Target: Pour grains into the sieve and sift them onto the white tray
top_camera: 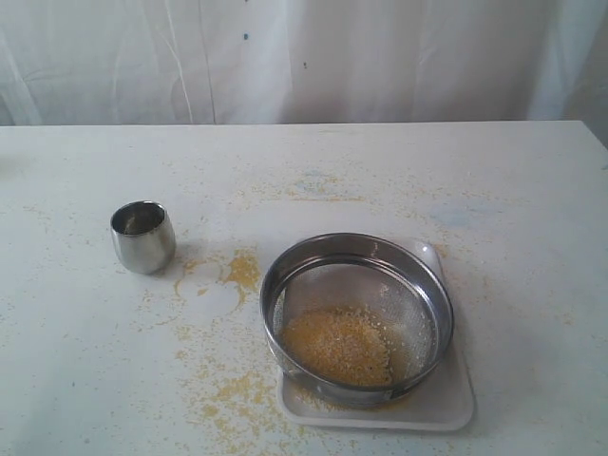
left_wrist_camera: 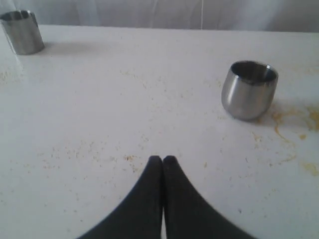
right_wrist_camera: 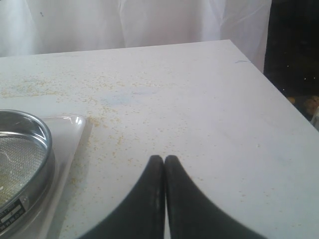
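The left gripper (left_wrist_camera: 162, 158) is pointing out over the worktop (left_wrist_camera: 124, 99) with its two dark jaws pressed together, gripping nothing. Just ahead of its tips, thin specks of yellow are lying scattered on the white surface. Farther ahead and off to one side, a small rounded steel cup (left_wrist_camera: 248, 90) is standing upright, well apart from the gripper, with yellow smears lying on the worktop just beside it. Farthest ahead on the other side, a second steel cup (left_wrist_camera: 22, 32) is standing near the far edge.

The right gripper (right_wrist_camera: 164, 157) is likewise showing its jaws closed tip to tip, with nothing between them. Near it and off to one side, the white tray (right_wrist_camera: 67, 134) is lying flat, and the sieve (right_wrist_camera: 30, 149) is sitting on it, apart from the gripper. Ahead of the gripper, loose specks are dusting the worktop out toward its far edge.

In the exterior view neither gripper is showing. The sieve (top_camera: 353, 237) is resting upright on the white tray (top_camera: 446, 399), covering most of it. The grains (top_camera: 337, 344) are lying in a yellow heap on the mesh inside the ring. Spilled grains (top_camera: 242, 271) are lying on the worktop between the sieve and the cup (top_camera: 142, 237). A white curtain (top_camera: 285, 57) is hanging behind the worktop.
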Available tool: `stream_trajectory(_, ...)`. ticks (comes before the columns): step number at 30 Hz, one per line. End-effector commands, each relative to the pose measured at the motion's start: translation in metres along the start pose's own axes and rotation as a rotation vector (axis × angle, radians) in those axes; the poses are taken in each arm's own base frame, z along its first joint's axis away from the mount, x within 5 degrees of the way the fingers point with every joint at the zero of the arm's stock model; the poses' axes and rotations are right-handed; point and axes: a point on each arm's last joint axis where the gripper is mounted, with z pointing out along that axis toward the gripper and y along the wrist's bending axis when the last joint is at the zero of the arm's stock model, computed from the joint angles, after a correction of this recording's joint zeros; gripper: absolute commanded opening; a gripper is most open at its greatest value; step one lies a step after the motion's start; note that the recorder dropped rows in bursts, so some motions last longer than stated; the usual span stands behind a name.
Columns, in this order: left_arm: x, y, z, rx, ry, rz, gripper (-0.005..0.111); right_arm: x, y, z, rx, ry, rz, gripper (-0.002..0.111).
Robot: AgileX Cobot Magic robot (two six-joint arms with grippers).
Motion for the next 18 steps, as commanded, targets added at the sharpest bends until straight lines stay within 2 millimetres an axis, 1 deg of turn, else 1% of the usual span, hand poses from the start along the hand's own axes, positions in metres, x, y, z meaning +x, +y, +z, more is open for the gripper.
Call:
stream_trajectory(1,0.0153,-0.0002,0.0021,0.008,0.084,0.004,0.000,-0.0003,0.0004,-0.0001,-0.008,-0.007,-0.002,0.000)
stream_trajectory(3,0.0178,-0.0004,0.0018,0.010,0.111,0.027,0.000,-0.0003,0.0004,-0.0001,-0.008,-0.007,-0.002,0.000)
stream_trajectory(18,0.0165,-0.0002,0.0020,0.009,0.096,0.027,0.000,-0.0003,0.0004,-0.0001,-0.008,-0.007,-0.002,0.000)
